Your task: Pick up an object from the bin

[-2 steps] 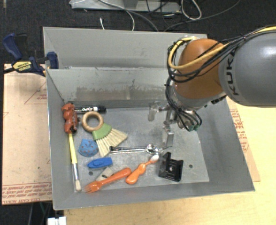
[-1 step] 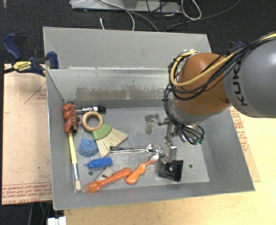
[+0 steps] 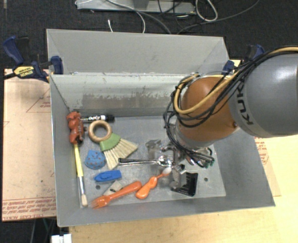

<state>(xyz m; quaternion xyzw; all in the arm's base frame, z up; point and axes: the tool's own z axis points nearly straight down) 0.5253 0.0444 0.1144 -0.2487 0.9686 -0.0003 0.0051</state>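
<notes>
Several small things lie at the left of the grey metal bin [image 3: 139, 97]: a thin yellow stick [image 3: 79, 170], a beige tape ring [image 3: 100, 131] and a green-handled straw brush [image 3: 116, 148]. Further right, a shiny metal spoon [image 3: 138, 161] lies on the floor of the bin. The tool [image 3: 172, 169] is low at its right end, near a black block [image 3: 187, 183]. Whether the tool is spread or pressed together, I cannot tell.

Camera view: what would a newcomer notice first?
The arm's orange wrist cover, reaching in from the right, looms over the right half of the bin, with the gripper down near a black block and a metal spoon. Left of it lies a bright scatter: two orange tools near the front, a blue lump and a tape roll further back.
</notes>
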